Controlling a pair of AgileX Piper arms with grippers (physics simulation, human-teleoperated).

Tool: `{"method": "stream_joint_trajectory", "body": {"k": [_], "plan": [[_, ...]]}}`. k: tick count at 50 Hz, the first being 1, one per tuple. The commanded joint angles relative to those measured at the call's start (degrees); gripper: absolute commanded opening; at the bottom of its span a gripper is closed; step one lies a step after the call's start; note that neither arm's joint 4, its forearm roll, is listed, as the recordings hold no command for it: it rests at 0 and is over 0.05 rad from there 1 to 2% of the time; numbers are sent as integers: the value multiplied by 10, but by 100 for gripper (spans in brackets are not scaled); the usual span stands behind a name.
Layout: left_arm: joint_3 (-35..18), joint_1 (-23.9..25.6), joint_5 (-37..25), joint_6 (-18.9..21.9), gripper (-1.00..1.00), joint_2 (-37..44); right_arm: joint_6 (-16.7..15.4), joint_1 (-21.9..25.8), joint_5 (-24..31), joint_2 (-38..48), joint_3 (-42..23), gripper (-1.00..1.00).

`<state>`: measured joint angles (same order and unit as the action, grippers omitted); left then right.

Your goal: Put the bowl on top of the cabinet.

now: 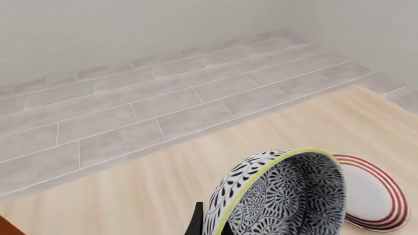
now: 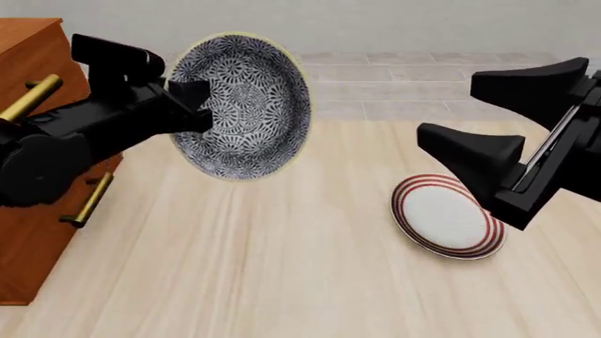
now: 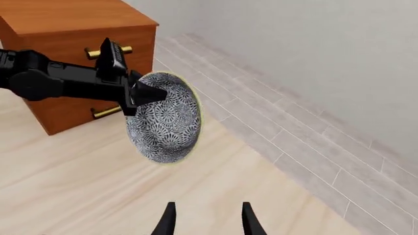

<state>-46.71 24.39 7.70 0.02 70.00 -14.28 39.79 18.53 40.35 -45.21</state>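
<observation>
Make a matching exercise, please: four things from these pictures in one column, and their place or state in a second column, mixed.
Things:
1. bowl
2. plate
3. cabinet
4. right gripper

Places or states:
A. open, holding nothing
B. lying on the table, white with red rings
C. standing at the left edge of the front view
D. lifted in the air, tipped on its side, gripped by the left gripper

Pairs: 1-D, 2-B, 3-C, 4-A
</observation>
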Motion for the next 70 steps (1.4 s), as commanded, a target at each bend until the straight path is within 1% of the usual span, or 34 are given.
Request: {"method": "stream_joint_trajectory", "body": {"k": [1, 5, 6, 9, 11, 13, 15, 19, 24, 27, 30, 32, 34, 37, 39, 41, 43, 44, 45, 46, 47, 49, 50, 54, 56, 57, 58, 60, 62, 63, 64, 67, 68, 70], "plan": [[-21, -49, -58, 17, -100, -21, 4, 11, 0, 3, 4, 100], [-23, -67, -86, 18, -100, -42, 4, 5, -7, 10, 1, 100], [-23, -78, -96, 22, -100, -49, 13, 13, -3, 12, 0, 100], [-25, -94, -114, 30, -100, -64, 9, 16, -5, 11, 5, 100], [-36, -117, -144, 41, -100, -77, 10, 25, 1, 6, 6, 100], [-39, -120, -153, 42, -100, -82, 10, 26, 1, 6, 6, 100], [-47, -151, -173, 47, -100, -96, 11, 28, 3, 6, 5, 100], [-56, -172, -203, 48, -100, -121, 10, 25, 3, 6, 3, 100], [-85, -187, -242, 34, -100, -138, 12, 24, 6, 2, 2, 100], [-102, -205, -262, 42, -100, -151, 11, 28, 6, 0, 4, 100], [-120, -220, -283, 40, -100, -166, 10, 31, 6, 0, 6, 100], [-120, -232, -289, 42, -100, -180, 10, 33, 6, 1, 7, 100], [-130, -244, -300, 32, -100, -188, 10, 34, 5, 2, 8, 100], [-139, -257, -308, 30, -100, -190, 10, 35, 6, 1, 8, 100], [-149, -269, -315, 19, -100, -191, 9, 36, 7, 1, 9, 100], [-160, -269, -325, -4, -100, -188, 10, 39, 6, 2, 11, 100], [-164, -274, -327, -4, -100, -188, 8, 38, 5, 2, 12, 100], [-173, -290, -331, -13, -100, -187, 9, 40, 6, 2, 12, 100], [-173, -290, -331, -13, -100, -187, 9, 40, 6, 2, 12, 100], [-181, -291, -337, -28, -100, -184, 9, 40, 6, 1, 13, 100], [-194, -300, -344, -31, -100, -178, 9, 41, 6, 2, 13, 100], [-191, -305, -341, -50, -100, -179, 9, 41, 6, 2, 13, 100], [-194, -309, -342, -51, -100, -178, 8, 41, 5, 2, 14, 100], [-209, -324, -347, -81, -100, -173, 7, 41, 3, 4, 16, 100], [-215, -342, -346, -78, -100, -174, 8, 42, 3, 4, 16, 100], [-215, -342, -346, -78, -100, -174, 8, 42, 3, 4, 16, 100], [-219, -345, -347, -87, -100, -174, 7, 41, 3, 5, 16, 100], [-234, -361, -353, -90, -100, -171, 7, 41, 1, 6, 17, 100], [-229, -365, -351, -108, -100, -170, 6, 42, -1, 7, 19, 100], [-232, -367, -352, -103, -100, -169, 6, 43, -1, 8, 19, 100], [-248, -374, -358, -112, -100, -164, 6, 43, -2, 8, 20, 100], [-242, -385, -352, -123, -100, -162, 6, 44, -1, 8, 20, 100], [-246, -400, -348, -129, -100, -156, 6, 44, 0, 7, 20, 100], [-246, -401, -346, -136, -100, -151, 6, 43, 0, 7, 20, 100]]}}
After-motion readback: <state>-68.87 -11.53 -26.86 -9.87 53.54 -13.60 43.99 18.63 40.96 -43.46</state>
